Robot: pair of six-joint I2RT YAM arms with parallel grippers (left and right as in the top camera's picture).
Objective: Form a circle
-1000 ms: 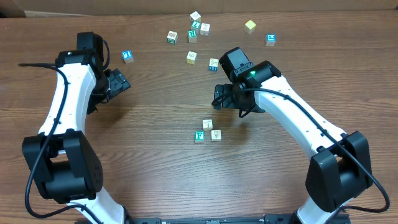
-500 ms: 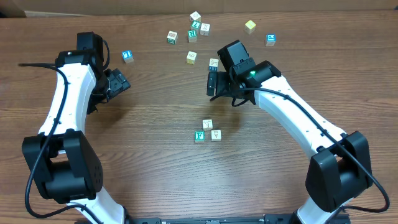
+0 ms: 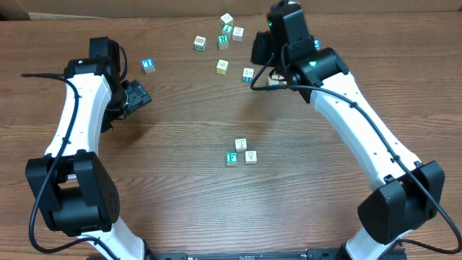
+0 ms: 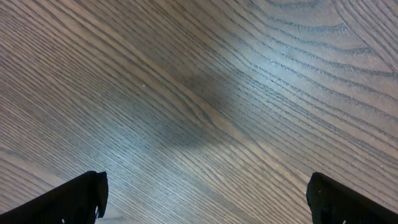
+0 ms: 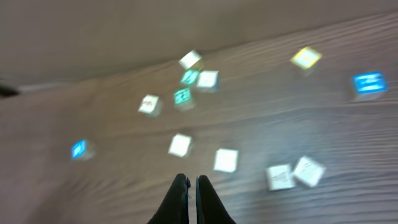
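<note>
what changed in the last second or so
The right gripper swung from the middle of the table to its far side, over the loose blocks there. Its fingers went from open to shut, with nothing between them. The left gripper stayed open and in place. The three grouped blocks and the loose blocks still in view did not move.

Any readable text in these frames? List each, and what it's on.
"F": green-faced cube, mid-table.
"J", probably: cream cube just behind it.
Third cube beside them: mark too small to read.
Scattered cubes at the far side: too small overhead, blurred in the right wrist view.
No other text visible.
</note>
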